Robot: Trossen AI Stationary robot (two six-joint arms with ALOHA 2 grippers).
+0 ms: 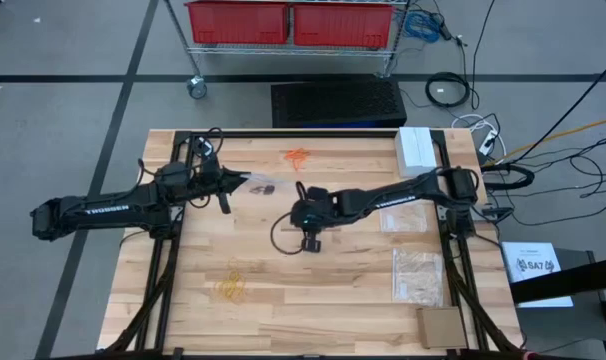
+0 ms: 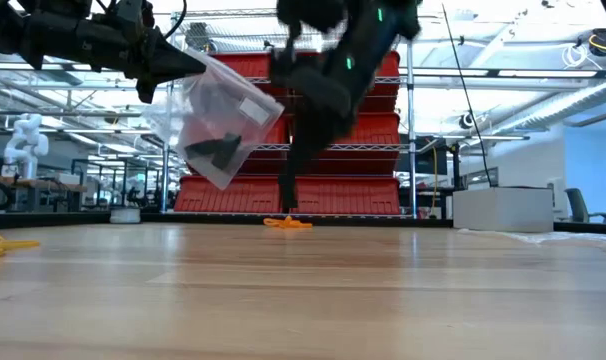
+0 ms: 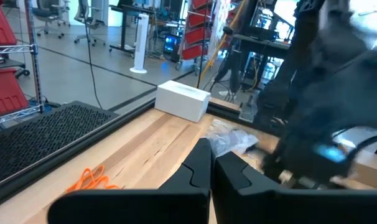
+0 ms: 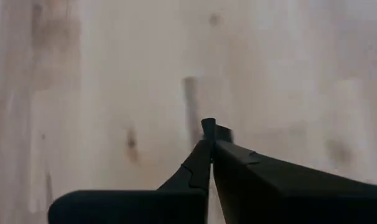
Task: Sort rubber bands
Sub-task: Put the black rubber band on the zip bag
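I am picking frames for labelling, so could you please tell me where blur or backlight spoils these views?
Right wrist view: the wooden table is smeared soft, only the right hand reads clearly. Left wrist view: the right arm is a dark blur. Low view: bright room lights silhouette the arms and the clear bag. High view: evenly lit, sharp.

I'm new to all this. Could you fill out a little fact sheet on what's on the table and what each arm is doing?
Surface: wooden table
Left gripper: shut on a clear plastic bag, held in the air, black rubber bands inside
Right gripper: shut, pointing down at bare wood mid-table
Orange rubber bands: loose, at the far edge
Yellow rubber bands: loose, near the left front
Spare clear bags: flat, right side
White box: far right corner
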